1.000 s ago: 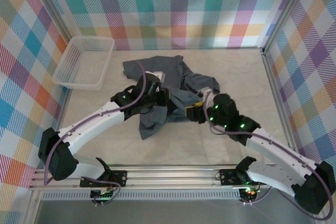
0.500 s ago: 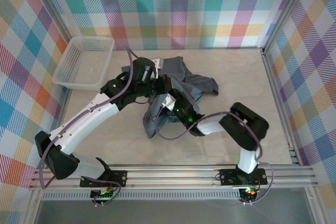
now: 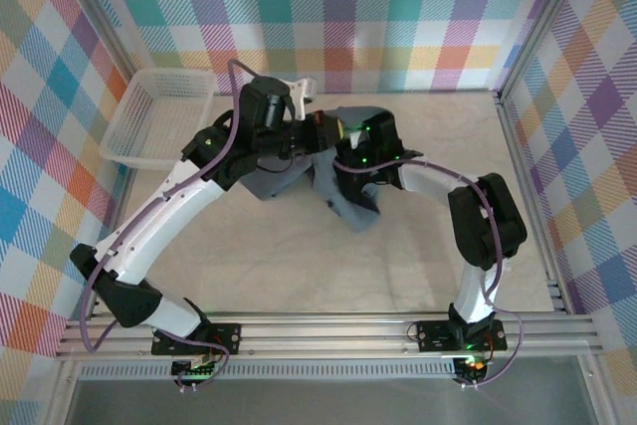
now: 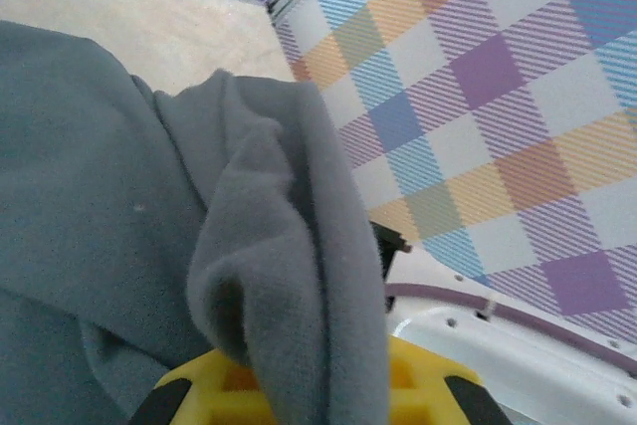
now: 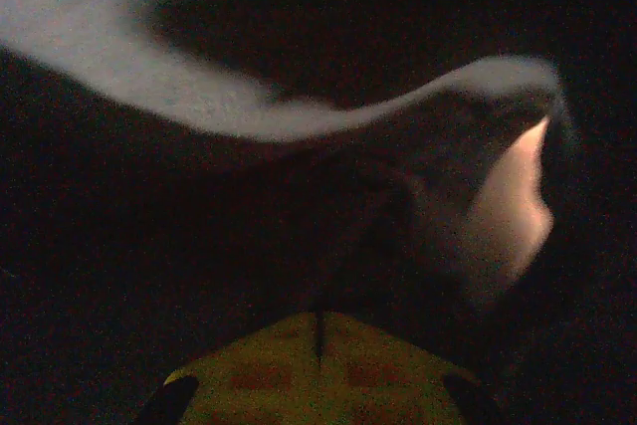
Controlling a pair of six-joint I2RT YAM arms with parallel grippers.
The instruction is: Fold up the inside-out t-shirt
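Blue-grey cloth is still over the middle of the table [image 3: 249, 266]: from above, the shirt [image 3: 350, 208] that lay crumpled at the centre a second ago now hangs bunched a little toward 12 o'clock, one tail drooping to 5 o'clock. Both arms have swung a little toward the far side with it. The left gripper [image 3: 299, 97] [image 3: 333, 131] sits at about 12 o'clock, just beyond the middle, and the right gripper is just beside it, its arm reaching in from the 3 o'clock side. In the left wrist view a thick fold of shirt [image 4: 149, 226] rises straight out of the left gripper [image 4: 318, 390] and drapes over its yellow jaws, so it looks clamped on that fold, with the plaid wall [image 4: 498, 77] behind at 2 o'clock. The right wrist view is dark under the cloth [image 5: 199, 97]. The yellow pads of the right gripper [image 5: 318, 365] meet on a thin seam, so they are closed or nearly so, but I cannot tell whether any fabric is pinched between them. My reading is that the shirt is being hauled up and back to open it out. No fold is made yet, and it has not been spread flat.
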